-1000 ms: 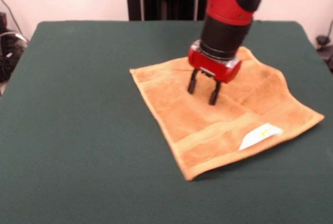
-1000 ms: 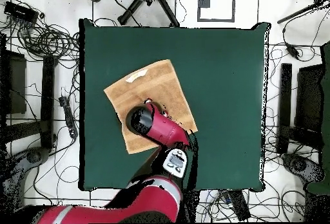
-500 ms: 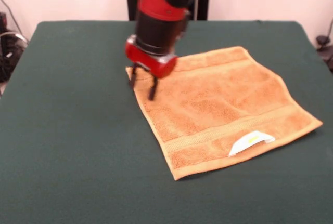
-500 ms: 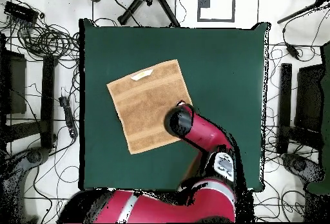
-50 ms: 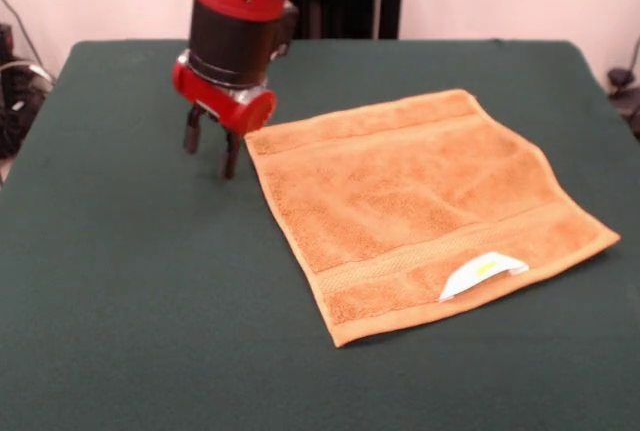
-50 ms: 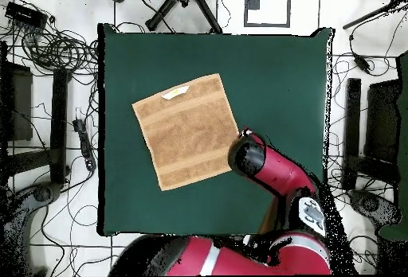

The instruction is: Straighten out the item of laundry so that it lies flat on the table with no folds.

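The orange-tan towel lies spread flat on the dark green table, its white-and-yellow tag at the near right edge. From overhead the towel is a tilted square left of the table's middle, tag at its top edge. My gripper hangs just left of the towel's far left corner, over bare cloth, open with nothing between its fingers. Overhead, the arm's wrist covers the gripper, just off the towel's right corner.
Cables and chair legs ring the table on the floor. Bare green cloth stretches left and in front of the towel in the front view.
The gripper has moved off the towel, from above its middle to past its far left corner. The towel still lies spread out.
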`<state>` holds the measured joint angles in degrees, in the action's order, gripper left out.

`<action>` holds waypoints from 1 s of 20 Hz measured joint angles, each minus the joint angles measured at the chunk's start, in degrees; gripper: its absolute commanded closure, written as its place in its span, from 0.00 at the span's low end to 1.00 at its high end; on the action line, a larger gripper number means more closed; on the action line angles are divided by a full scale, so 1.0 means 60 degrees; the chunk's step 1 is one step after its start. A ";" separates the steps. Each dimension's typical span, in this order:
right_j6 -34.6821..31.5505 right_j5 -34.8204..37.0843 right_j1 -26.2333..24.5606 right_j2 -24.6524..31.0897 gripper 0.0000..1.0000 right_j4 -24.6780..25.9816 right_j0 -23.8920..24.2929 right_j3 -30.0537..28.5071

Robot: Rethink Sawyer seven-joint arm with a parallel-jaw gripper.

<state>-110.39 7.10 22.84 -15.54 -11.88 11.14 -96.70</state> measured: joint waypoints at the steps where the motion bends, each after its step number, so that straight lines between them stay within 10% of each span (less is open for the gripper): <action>1: 0.0000 -0.0044 0.0092 0.0042 0.00 0.0120 0.0054 -0.0035; 20: 0.0000 -0.0281 0.3854 0.1476 0.00 0.4322 0.3360 -0.2334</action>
<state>-110.39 5.41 45.96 -6.68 14.05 31.30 -110.70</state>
